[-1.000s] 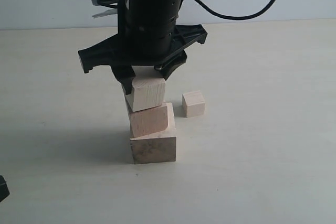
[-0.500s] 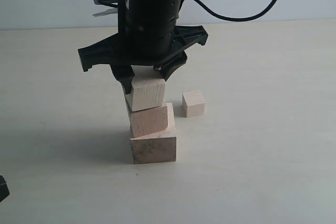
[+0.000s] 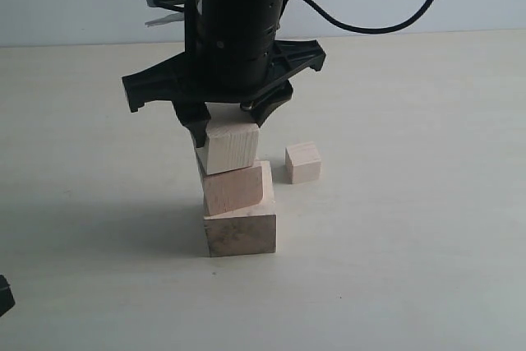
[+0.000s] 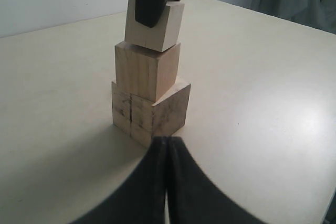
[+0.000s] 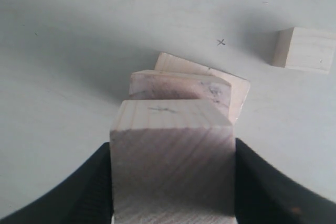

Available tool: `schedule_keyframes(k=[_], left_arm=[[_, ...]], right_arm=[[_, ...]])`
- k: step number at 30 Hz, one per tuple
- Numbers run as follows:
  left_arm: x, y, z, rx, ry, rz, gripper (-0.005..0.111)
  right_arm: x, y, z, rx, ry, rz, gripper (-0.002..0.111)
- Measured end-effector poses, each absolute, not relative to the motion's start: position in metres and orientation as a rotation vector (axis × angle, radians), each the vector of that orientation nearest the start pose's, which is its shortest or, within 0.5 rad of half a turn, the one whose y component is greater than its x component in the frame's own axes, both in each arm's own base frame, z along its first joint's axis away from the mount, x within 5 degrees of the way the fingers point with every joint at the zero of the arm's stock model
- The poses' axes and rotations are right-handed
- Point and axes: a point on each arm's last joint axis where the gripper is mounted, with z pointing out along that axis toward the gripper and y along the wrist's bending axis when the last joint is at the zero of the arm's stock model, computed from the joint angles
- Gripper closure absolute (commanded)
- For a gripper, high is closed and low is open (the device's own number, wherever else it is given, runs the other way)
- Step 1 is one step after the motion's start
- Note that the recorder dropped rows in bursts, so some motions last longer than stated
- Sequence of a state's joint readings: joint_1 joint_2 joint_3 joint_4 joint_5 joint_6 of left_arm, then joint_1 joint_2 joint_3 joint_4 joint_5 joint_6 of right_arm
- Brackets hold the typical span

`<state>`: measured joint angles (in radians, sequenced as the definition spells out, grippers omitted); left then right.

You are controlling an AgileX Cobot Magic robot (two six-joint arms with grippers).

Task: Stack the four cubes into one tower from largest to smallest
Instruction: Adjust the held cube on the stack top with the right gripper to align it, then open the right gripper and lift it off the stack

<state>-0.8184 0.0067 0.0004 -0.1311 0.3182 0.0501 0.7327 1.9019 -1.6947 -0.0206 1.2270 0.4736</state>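
The largest cube (image 3: 240,233) sits on the table with the second cube (image 3: 237,187) on it, turned slightly askew. My right gripper (image 3: 228,125) comes down from above and is shut on the paler third cube (image 3: 232,144), which is tilted and touches the top of the second cube. In the right wrist view this cube (image 5: 172,156) fills the gap between both fingers. The smallest cube (image 3: 302,162) lies alone on the table just right of the stack. My left gripper (image 4: 167,142) is shut and empty, high over the table, well away from the stack.
The pale table (image 3: 411,228) stretches to a light wall at the back. A black cable (image 3: 386,18) loops from the right arm. Only a dark tip of the left gripper (image 3: 3,295) shows at the lower left edge of the exterior view.
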Motion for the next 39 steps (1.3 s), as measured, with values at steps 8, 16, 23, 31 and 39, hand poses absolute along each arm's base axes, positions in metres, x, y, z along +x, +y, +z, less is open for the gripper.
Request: schedule_keyframes(k=[8, 16, 23, 31, 39], left_arm=[[0.034, -0.042, 0.184, 0.703, 1.719, -0.667, 0.107], [0.034, -0.042, 0.184, 0.703, 1.719, -0.667, 0.107], [0.034, -0.042, 0.184, 0.703, 1.719, -0.667, 0.107], [0.034, -0.042, 0.184, 0.703, 1.719, -0.667, 0.107], [0.034, -0.042, 0.184, 0.703, 1.719, -0.667, 0.107]], right_arm=[[0.298, 0.267, 0.281, -0.383, 2.919, 0.169, 0.04], [0.298, 0.267, 0.281, -0.382, 2.921, 0.174, 0.04], [0.295, 0.264, 0.29, -0.376, 2.9, 0.194, 0.041], [0.289, 0.256, 0.309, -0.379, 2.844, 0.198, 0.041], [0.255, 0.229, 0.315, -0.397, 2.797, 0.215, 0.046]])
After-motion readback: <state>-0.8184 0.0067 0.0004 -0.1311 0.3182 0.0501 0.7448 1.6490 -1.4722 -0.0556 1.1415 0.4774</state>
